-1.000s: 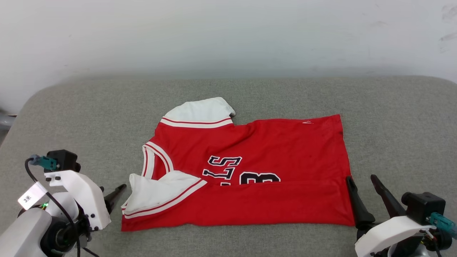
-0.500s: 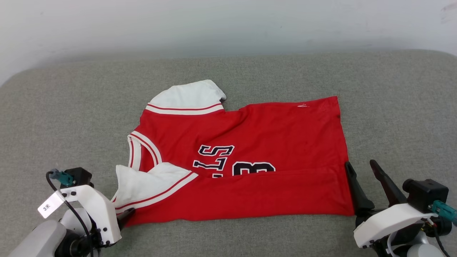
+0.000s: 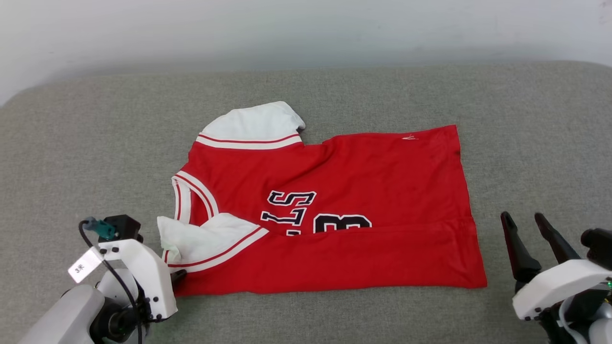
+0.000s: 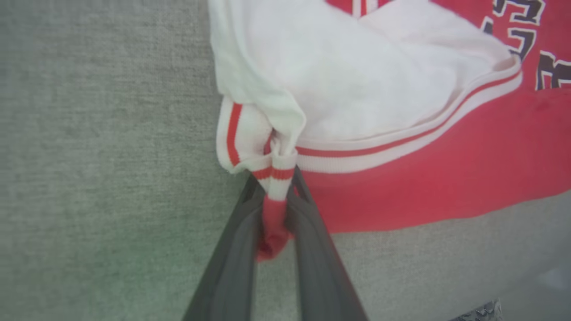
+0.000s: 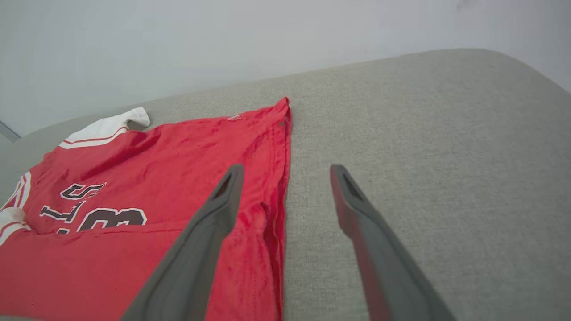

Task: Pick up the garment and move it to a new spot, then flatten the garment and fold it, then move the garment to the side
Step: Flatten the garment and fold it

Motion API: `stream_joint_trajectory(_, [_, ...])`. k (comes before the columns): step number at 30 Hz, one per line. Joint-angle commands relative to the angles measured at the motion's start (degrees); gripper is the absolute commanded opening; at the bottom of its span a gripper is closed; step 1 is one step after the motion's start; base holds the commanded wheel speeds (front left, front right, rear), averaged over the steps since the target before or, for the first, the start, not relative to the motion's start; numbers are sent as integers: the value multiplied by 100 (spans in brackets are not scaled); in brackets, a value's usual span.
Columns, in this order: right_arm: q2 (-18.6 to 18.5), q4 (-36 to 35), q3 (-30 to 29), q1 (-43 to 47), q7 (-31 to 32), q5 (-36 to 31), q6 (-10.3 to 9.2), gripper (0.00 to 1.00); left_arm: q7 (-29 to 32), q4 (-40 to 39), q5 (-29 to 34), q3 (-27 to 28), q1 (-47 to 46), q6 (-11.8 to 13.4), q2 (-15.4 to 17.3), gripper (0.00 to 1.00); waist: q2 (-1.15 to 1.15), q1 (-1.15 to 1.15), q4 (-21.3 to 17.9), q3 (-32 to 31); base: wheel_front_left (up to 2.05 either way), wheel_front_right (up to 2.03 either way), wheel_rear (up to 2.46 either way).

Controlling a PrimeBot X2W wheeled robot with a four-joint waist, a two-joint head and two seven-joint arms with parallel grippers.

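The garment (image 3: pixel 334 191) is a red jersey with white sleeves and black letters. It lies flat on the grey cushion (image 3: pixel 95 143), its near edge folded over the front. My left gripper (image 3: pixel 178 275) sits at the garment's near left corner. In the left wrist view, that gripper (image 4: pixel 276 187) is shut on a bunch of red cloth and striped sleeve trim of the garment (image 4: pixel 446 178). My right gripper (image 3: pixel 521 216) hovers open above the cushion, a little right of the hem. In the right wrist view, its left finger (image 5: pixel 209 223) hangs over the hem of the garment (image 5: pixel 134 178).
A pale wall (image 3: pixel 306 28) runs behind the cushion's rounded back edge. Bare grey cushion (image 5: pixel 424 133) stretches to the right of the hem and to the left of the collar.
My left gripper has moved in to the garment's near left corner and closed on it. My right gripper has drawn away from the hem to the right. The head camera has tilted down.
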Motion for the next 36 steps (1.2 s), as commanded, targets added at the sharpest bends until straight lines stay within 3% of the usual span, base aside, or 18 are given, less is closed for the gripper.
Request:
stream_joint_trajectory(1, [-123,121,-60,-54,283,146,-5,100,-89,-50,74,-55,-61,-18,-40,0,0,0,41,-44,0,0,0])
stream_joint_trajectory(8, [-726,525,1,-270,2335,669,-5,100,-317,-640,290,32,-114,140,175,0,0,0,175,-78,0,0,0])
stream_joint_trajectory(12, [-848,469,168,-436,3228,864,-5,100,-374,-997,381,77,-135,257,275,0,0,0,270,44,0,0,0])
stream_joint_trajectory(17, [-837,358,499,-613,3892,1008,-5,100,-397,-1259,447,76,-191,322,286,0,0,0,382,226,0,0,0])
stream_joint_trajectory(23, [-642,711,663,-504,4282,913,-5,100,-484,-1343,486,63,-139,324,240,0,0,0,448,331,0,0,0])
stream_joint_trajectory(24, [-600,797,692,-471,4347,871,-5,76,-491,-1343,488,59,-125,317,235,0,0,0,455,337,0,0,0])
stream_joint_trajectory(25, [-551,860,735,-447,4390,871,-4,33,-502,-1342,488,57,-113,308,233,0,0,0,459,344,0,0,0])
stream_joint_trajectory(26, [-497,888,757,-444,4380,880,-4,0,-531,-1345,488,57,-102,294,230,0,0,0,461,343,0,0,0])
stream_joint_trajectory(36, [-704,730,723,-594,4123,744,-5,0,-795,-1492,634,68,96,388,328,0,0,0,418,-70,0,0,0])
